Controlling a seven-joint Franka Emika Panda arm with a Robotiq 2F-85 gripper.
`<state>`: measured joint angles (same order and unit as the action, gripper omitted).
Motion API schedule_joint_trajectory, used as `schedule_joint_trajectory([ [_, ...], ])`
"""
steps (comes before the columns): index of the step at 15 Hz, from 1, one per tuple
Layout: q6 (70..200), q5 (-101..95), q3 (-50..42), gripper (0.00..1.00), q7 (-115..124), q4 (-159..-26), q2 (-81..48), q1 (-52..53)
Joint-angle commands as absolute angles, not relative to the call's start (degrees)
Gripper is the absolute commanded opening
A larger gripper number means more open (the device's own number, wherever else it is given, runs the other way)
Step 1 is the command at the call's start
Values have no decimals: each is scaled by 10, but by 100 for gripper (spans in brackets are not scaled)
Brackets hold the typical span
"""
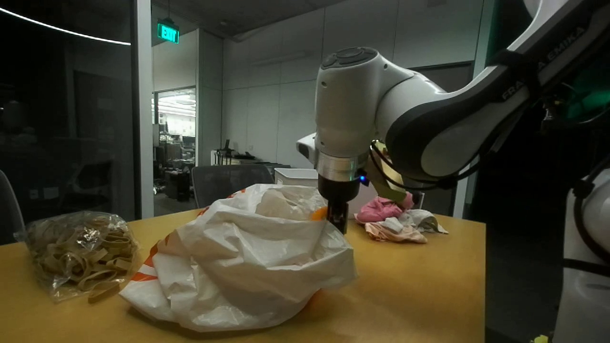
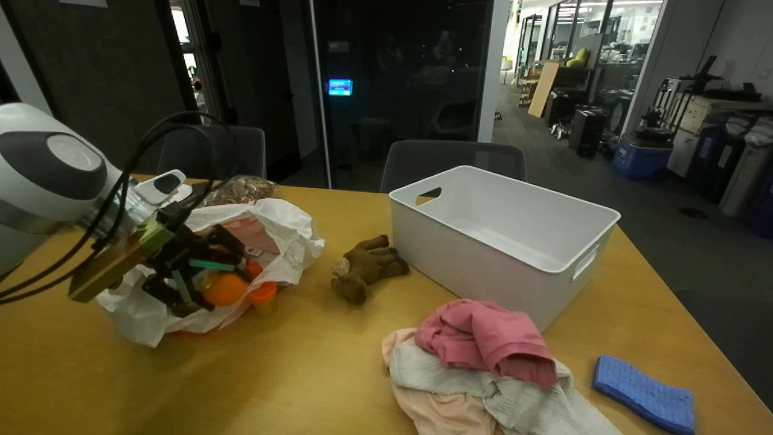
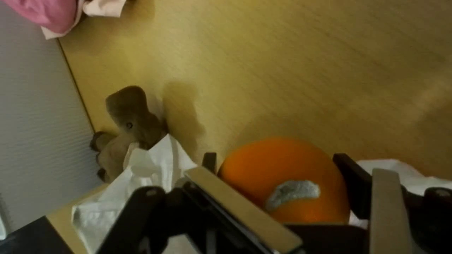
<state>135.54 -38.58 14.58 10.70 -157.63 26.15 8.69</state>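
I have the tool (image 3: 277, 169) clamped on the orange ball (image 2: 224, 290), fingers (image 3: 355, 187) on opposite sides; the ball is at the mouth of the white plastic bag (image 1: 238, 267), which rests on the surface (image 1: 410, 286); I locate the orange-lidded jar (image 2: 264, 295) just beside the bag, the brown plush toy (image 2: 369, 266) near the bag, and the white bin (image 2: 477, 266) farther off; a clear pack of tan bands (image 1: 86, 250) lies across the bag from the tool.

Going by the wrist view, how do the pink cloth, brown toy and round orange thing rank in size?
1. Round orange thing, helped by nearness to the camera
2. Brown toy, partly hidden
3. Pink cloth, cut off by the picture's edge
Only visible parts are ranked.
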Motion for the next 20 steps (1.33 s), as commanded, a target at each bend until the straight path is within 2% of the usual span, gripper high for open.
schedule_joint_trajectory([
  [1, 1439, -443, 152, 57, 168, -1576, 273, 56],
  [6, 1513, -528, 163, 57, 249, -1553, 240, 18],
  [13, 1492, -572, 215, 57, 333, -1449, 111, 6],
  [18, 1489, -582, 212, 57, 339, -1393, 33, 7],
  [20, 1490, -581, 209, 95, 338, -1384, 18, 7],
])
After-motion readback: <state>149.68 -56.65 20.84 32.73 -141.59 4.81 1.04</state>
